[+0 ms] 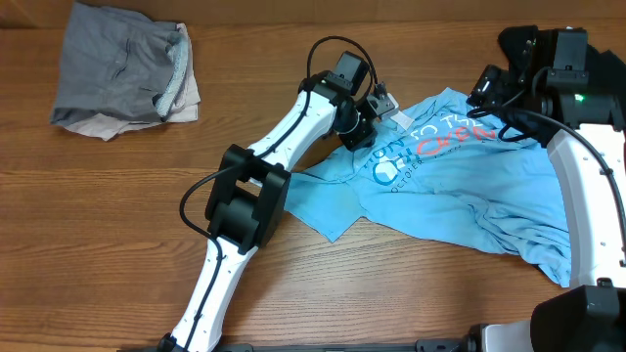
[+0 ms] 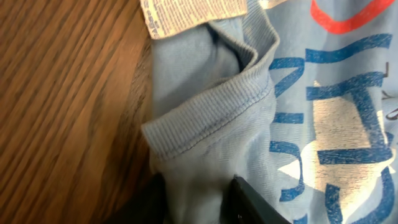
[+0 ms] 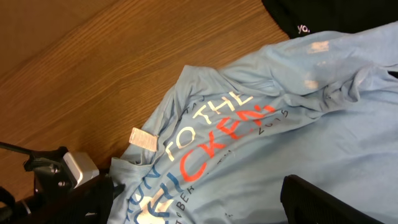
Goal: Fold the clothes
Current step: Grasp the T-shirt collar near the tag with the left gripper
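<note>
The light blue T-shirt (image 1: 460, 186) lies crumpled and spread on the wood table, its red and white lettering facing up. My left gripper (image 1: 377, 108) is at the ribbed collar (image 2: 211, 112), beside the white label (image 2: 193, 15). Its jaws (image 2: 196, 199) stand on either side of a bunch of collar cloth and press on it. My right gripper (image 1: 486, 88) hovers open over the shirt's far right part. In the right wrist view both dark fingers show, above the T-shirt (image 3: 280, 143), with nothing between the jaws. Grey and beige pieces (image 1: 117, 68) sit folded at the far left.
A black garment (image 3: 323, 15) lies just beyond the shirt's far edge. My left arm (image 1: 264, 186) stretches diagonally across the table's middle. The right arm (image 1: 587, 196) runs down the right side over the shirt's edge. Bare wood table (image 1: 98, 225) lies at the left and front.
</note>
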